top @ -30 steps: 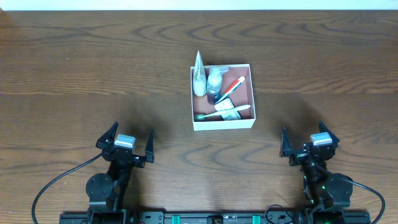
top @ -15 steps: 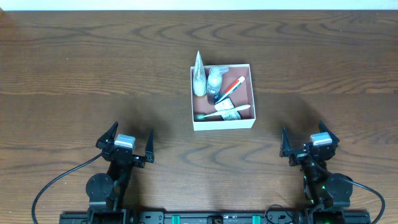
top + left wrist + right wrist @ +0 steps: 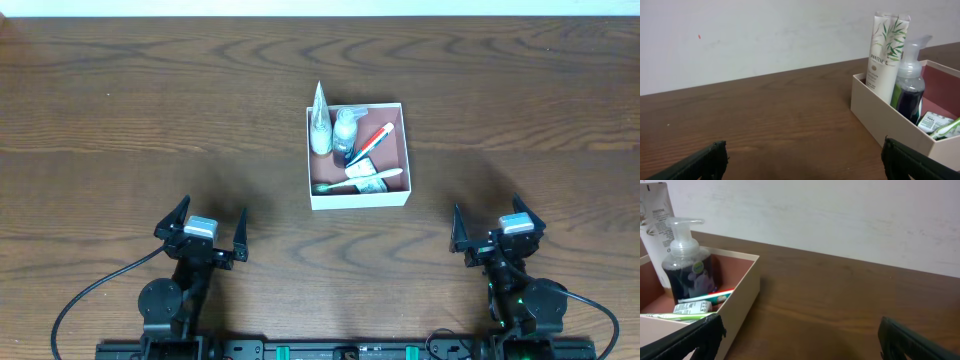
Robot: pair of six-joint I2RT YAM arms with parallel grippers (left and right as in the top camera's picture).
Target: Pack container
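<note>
This looks like a robotics lab test bench. A wood-grain tabletop [image 3: 120, 110] is backed by a plain white wall [image 3: 765, 35] along its far edge. A black mounting rail [image 3: 350, 352], a looping cable [image 3: 88, 292] and green indicator lights [image 3: 519, 300] sit at its near edge.

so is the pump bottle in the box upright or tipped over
Upright: in both wrist views the pump bottle stands vertical in the container, pump head on top, beside the white tube.

Container [image 3: 884, 121] at centre — tube [image 3: 885, 55], pump bottle [image 3: 910, 91] upright inside
</note>
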